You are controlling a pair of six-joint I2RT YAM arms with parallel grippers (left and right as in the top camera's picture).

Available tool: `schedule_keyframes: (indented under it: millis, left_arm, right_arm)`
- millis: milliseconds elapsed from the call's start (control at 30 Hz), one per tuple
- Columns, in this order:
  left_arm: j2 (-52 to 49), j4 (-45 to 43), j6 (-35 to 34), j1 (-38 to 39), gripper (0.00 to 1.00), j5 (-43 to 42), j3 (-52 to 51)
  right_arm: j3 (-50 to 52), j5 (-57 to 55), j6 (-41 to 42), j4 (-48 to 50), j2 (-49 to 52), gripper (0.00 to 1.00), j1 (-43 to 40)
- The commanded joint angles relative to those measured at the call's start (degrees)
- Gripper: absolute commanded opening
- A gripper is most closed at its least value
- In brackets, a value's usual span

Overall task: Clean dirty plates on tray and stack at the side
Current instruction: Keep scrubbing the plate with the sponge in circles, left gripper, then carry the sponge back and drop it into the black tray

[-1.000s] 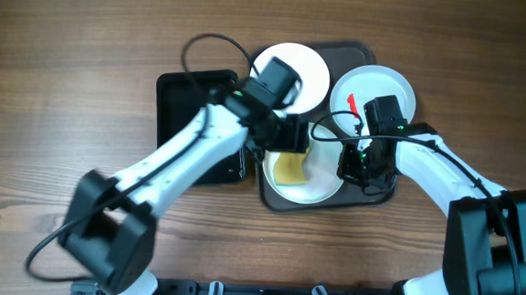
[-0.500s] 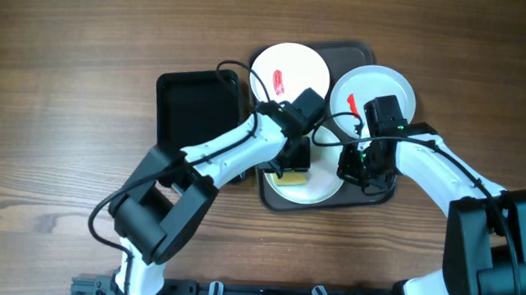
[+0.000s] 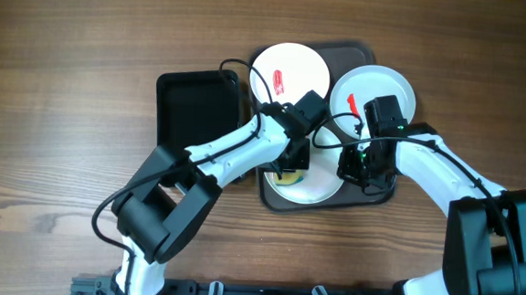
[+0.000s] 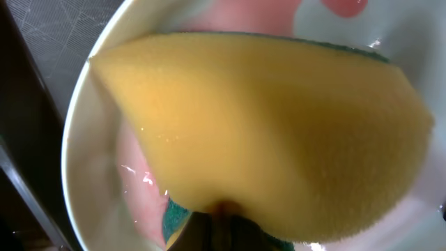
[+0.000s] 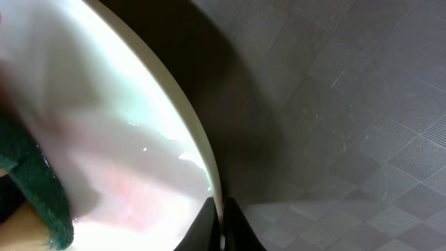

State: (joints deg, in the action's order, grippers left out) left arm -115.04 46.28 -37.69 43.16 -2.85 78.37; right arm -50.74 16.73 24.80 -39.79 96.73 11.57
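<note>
Three plates lie on the dark tray (image 3: 360, 55). At the back, a white plate (image 3: 291, 69) and a pale plate (image 3: 376, 86) each carry a red smear. On the front plate (image 3: 320, 189) my left gripper (image 3: 291, 163) is shut on a yellow sponge (image 3: 289, 177) with a green backing. The left wrist view shows the sponge (image 4: 265, 132) pinched at its near edge in my left gripper (image 4: 223, 233), over a wet, pink-smeared plate (image 4: 90, 174). My right gripper (image 3: 362, 172) is shut on this plate's right rim (image 5: 174, 111), the fingers (image 5: 233, 226) clamping its edge.
A glossy black tub (image 3: 196, 116) stands on the wooden table just left of the tray, under my left arm. Textured tray floor (image 5: 348, 139) shows to the right of the held rim. The sponge's green edge (image 5: 35, 188) appears at the far left of the right wrist view.
My left arm came down from above the front plate to the sponge on it, and its gripper closed on the sponge. The right arm has kept its hold.
</note>
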Motion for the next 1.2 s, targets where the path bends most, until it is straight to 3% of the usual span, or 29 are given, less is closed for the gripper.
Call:
schedule_keyframes:
  millis: [0,200,800,1000,1167]
  left_arm:
    - [3.9,0.3,1.5,-1.6,0.04,-1.2,-0.6]
    - [11.2,1.2,3.0,-4.5,0.04,-3.2,-0.6]
    - [11.3,2.1,5.6,-6.0,0.04,-4.6,-0.6]
    - [15.0,6.8,5.8,-13.8,0.04,-3.9,-0.6]
    - [15.9,9.9,9.9,-20.1,0.04,-1.6,-0.7]
  right_arm:
    - [0.4,0.1,-0.8,-0.1,-0.5,0.04,-0.2]
    - [0.4,0.1,-0.8,0.1,-0.5,0.04,-0.2]
    - [0.4,0.3,-0.8,-0.1,-0.5,0.04,-0.2]
    - [0.4,0.3,-2.3,-0.1,-0.5,0.04,-0.2]
    - [0.4,0.3,-2.4,0.1,-0.5,0.04,-0.2]
